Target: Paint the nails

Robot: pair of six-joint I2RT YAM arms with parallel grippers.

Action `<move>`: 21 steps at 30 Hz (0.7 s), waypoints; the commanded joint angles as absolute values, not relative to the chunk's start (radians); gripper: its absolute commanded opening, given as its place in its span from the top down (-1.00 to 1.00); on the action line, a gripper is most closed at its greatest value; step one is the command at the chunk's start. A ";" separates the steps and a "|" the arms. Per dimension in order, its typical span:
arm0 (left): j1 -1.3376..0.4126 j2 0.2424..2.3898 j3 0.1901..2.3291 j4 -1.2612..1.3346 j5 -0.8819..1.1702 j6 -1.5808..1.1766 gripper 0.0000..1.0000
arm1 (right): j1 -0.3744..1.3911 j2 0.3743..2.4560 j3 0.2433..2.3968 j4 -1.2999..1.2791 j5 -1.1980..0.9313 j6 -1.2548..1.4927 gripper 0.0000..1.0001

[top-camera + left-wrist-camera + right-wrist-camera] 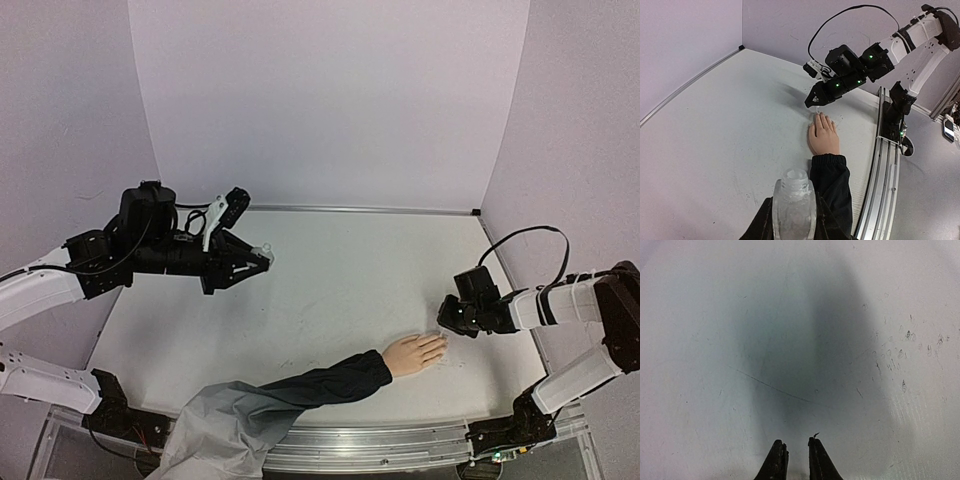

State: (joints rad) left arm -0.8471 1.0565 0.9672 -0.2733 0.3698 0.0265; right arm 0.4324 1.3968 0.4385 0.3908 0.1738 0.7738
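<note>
1. We take the pale peach mannequin hand (413, 353) (823, 137) as landmark. It lies flat, palm down, on the white scuffed table (340, 290).
2. The nails (440, 343) (821, 116) sit at the tips of the mannequin hand's fingers. They are skin-toned and tiny, and we can barely tell them from the fingers.
3. A dark navy fabric sleeve (320, 385) (830, 180) covers the wrist end of the mannequin hand. Crumpled grey cloth (225, 430) trails off beyond the sleeve's far end.
4. The right gripper (442, 322) (812, 103) (796, 445) is just past the mannequin hand's fingertips, so the nails lie right beside its tip. We cannot tell whether it touches them.
5. The right gripper's fingers are nearly together with a narrow slit between them. We cannot tell whether anything thin is pinched there. The right wrist view shows shadowed, scratched table beneath it.
6. The left gripper (262, 256) is well apart from the mannequin hand, on the side away from the right gripper, and raised off the table.
7. The left gripper is clamped on a small clear whitish ribbed bottle-like item (265, 252) (794, 200), which sticks out past its tip towards the mannequin hand.
8. A black cable (520, 240) loops over the right arm, on the far side of the right gripper from the mannequin hand.
</note>
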 commanded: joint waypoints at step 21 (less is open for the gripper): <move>-0.845 1.050 1.017 -0.253 0.368 0.035 1.00 | 0.432 1.322 0.437 0.368 0.223 0.787 1.00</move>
